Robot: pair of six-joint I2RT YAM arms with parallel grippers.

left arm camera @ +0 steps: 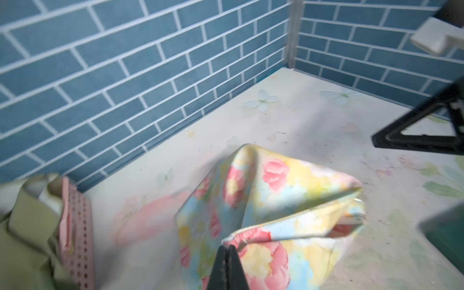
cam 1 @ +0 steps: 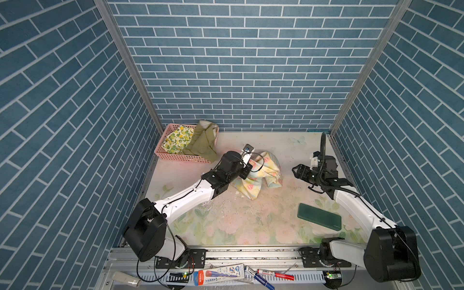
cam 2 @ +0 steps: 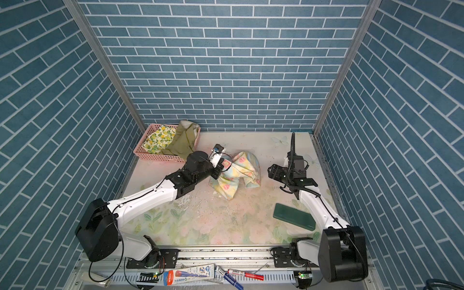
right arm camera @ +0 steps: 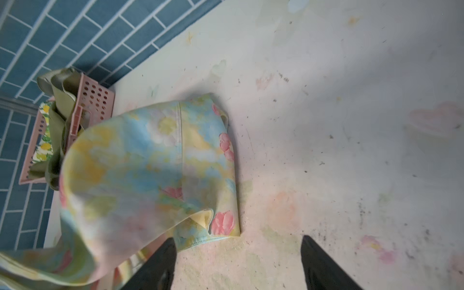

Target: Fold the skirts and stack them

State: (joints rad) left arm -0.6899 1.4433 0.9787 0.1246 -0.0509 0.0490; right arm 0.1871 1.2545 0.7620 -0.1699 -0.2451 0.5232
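Left wrist: my left fingers (left arm camera: 219, 268) are pressed together on a hem of the floral skirt (left arm camera: 276, 200), at the lower middle of the frame. I judge the pinch is there to pull the cloth out flat for folding.
Right wrist: my right fingers (right arm camera: 158, 266) stand spread and empty at the bottom edge, just short of the skirt's near corner. I think they are waiting to take a second edge. The top views also show me that gap.
Top views: in both, the floral skirt sits bunched mid-desk (cam 1: 251, 226). The olive skirt (cam 1: 202, 144) and lemon skirt (cam 1: 175, 139) lie unfolded in the pink basket (cam 1: 184, 158), upper left. The green block (cam 1: 319, 219) lies lower right, which the right wrist view misses.
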